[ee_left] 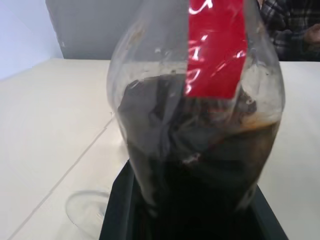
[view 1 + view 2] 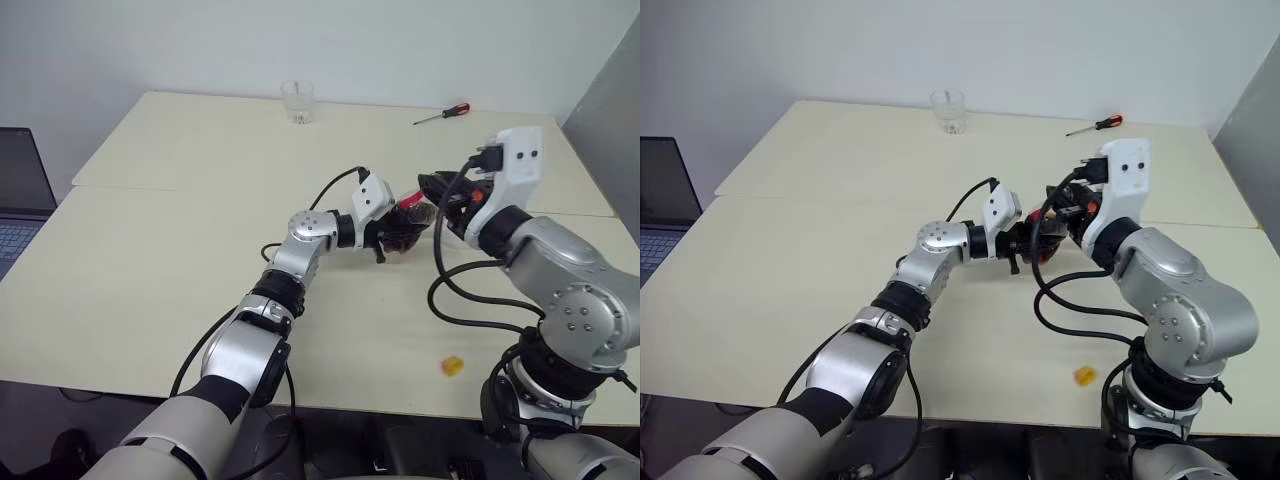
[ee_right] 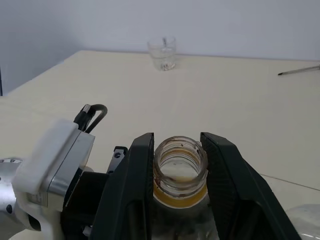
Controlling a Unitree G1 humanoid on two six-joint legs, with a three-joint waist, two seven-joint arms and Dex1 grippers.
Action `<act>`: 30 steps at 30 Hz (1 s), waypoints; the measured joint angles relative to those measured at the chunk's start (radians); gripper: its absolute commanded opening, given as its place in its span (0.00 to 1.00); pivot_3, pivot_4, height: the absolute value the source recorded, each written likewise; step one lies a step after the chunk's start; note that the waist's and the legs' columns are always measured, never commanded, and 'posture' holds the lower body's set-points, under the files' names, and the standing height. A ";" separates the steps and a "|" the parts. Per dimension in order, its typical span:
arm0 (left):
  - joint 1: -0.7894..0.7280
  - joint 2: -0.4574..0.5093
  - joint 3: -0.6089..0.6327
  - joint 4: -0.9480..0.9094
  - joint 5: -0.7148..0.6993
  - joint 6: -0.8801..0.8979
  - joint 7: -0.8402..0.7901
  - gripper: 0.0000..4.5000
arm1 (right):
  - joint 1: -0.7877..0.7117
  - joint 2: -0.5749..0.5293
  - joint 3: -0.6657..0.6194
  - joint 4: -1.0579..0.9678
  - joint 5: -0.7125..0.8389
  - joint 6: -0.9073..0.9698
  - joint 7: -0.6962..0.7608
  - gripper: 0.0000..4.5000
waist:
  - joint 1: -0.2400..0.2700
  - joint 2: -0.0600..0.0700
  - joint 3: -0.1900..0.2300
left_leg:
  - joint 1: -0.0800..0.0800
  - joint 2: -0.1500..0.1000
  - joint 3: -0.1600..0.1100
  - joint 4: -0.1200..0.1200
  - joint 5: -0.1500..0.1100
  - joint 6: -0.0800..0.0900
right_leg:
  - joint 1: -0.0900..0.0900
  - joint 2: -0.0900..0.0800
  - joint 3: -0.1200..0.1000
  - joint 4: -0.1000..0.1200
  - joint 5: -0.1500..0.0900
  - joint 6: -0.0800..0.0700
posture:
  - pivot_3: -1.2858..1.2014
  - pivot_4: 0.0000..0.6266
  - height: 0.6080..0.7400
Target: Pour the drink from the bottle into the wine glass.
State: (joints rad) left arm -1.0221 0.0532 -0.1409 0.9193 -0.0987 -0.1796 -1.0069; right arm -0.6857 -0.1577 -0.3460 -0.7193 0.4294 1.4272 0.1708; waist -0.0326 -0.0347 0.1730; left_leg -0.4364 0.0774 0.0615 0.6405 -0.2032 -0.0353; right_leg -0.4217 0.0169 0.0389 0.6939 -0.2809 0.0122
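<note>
Left tool [image 2: 392, 240] is pinching the bottle [image 1: 197, 140] around its soft belly. Right tool [image 3: 177, 160] is straddling the uncapped neck at 12 o'clock; contact unclear. Bottle is looking squashy; holding low is best.

Red-labelled bottle [image 1: 200, 125]; near-black, perhaps brown, drink [image 1: 200, 190]

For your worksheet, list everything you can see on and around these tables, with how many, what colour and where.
table: two, cream, pushed together
bottle: one, clear with red label, open, held above the table
drink: dark brown, inside the bottle
cap: one, yellow, near the front edge
wine glass: one, clear, its foot on the table beside the bottle
tumbler: one, clear, far edge
screwdriver: one, red handle, far right
laptop: one, dark, far left
person: one, checked sleeve, beyond the table
left gripper: black, shut on the bottle
right gripper: black, at the bottle's neck
</note>
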 measured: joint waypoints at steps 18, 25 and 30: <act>0.116 0.238 0.150 0.084 -0.029 -0.012 0.193 0.15 | -0.035 -0.116 -0.298 -0.008 0.156 -0.081 -0.038 0.78 | -0.025 0.000 0.000 | 0.003 0.002 -0.001 -0.006 0.000 0.000 | 0.000 0.001 0.000 -0.001 0.000 0.000 | 0.52 0.24 1.00; 0.113 0.193 0.149 0.076 -0.016 -0.005 0.211 0.14 | -0.065 -0.104 -0.238 0.000 0.224 -0.085 -0.046 1.00 | 0.004 0.001 -0.001 | 0.002 0.000 0.003 -0.005 0.001 0.000 | 0.001 -0.001 -0.001 -0.001 0.000 -0.001 | 0.52 0.24 1.00; 0.113 0.196 0.154 0.076 -0.016 -0.007 0.215 0.14 | -0.036 -0.129 -0.240 0.001 0.256 -0.085 -0.047 1.00 | 0.003 0.001 -0.001 | 0.002 -0.001 0.003 -0.006 0.001 0.000 | 0.001 -0.001 0.000 -0.003 0.002 -0.003 | 0.52 0.24 1.00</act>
State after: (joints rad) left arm -0.9096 0.2495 0.0133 0.9950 -0.1147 -0.1870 -0.7920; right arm -0.7213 -0.2867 -0.5862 -0.7187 0.6858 1.3425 0.1238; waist -0.0292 -0.0336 0.1725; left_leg -0.4343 0.0769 0.0643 0.6347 -0.2023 -0.0356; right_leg -0.4208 0.0157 0.0385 0.6910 -0.2793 0.0090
